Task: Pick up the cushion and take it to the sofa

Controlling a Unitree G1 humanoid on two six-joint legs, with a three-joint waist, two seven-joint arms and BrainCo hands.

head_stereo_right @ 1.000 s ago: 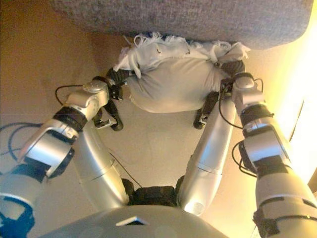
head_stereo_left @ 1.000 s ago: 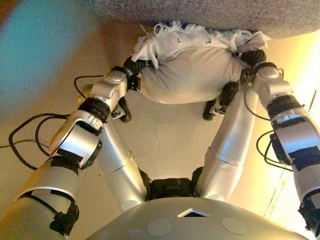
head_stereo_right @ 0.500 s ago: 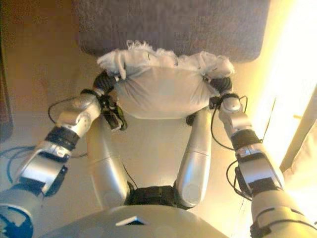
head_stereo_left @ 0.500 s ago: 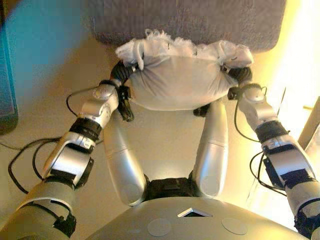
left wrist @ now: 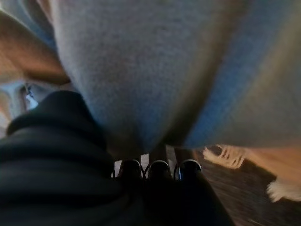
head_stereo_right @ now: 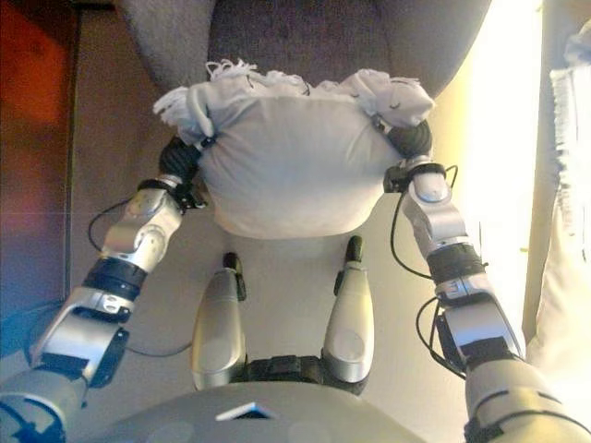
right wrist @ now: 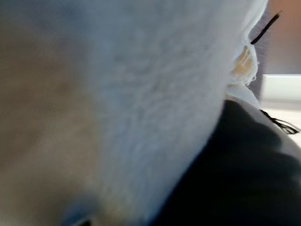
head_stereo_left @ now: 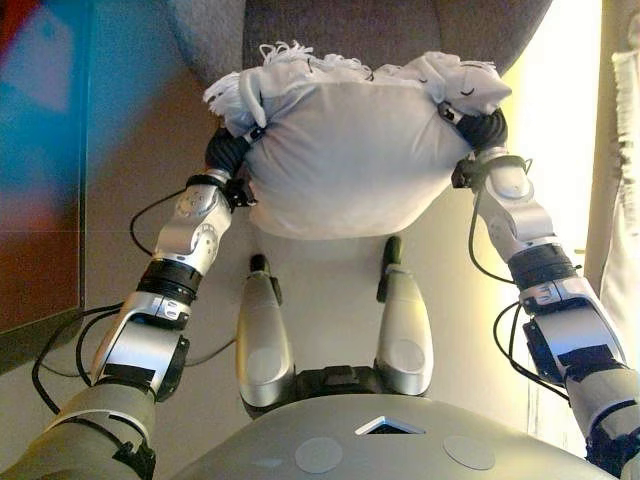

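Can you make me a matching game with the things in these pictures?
Things:
1. cushion
2. sofa
3. left hand
4. right hand

Descriptions:
A. dark grey, at the top of the head views
B. white, fringed along its far edge, carried between both hands
C. pressed against the cushion's right end
D. pressed against the cushion's left end

Pairs: 1-B, 2-A, 3-D, 4-C
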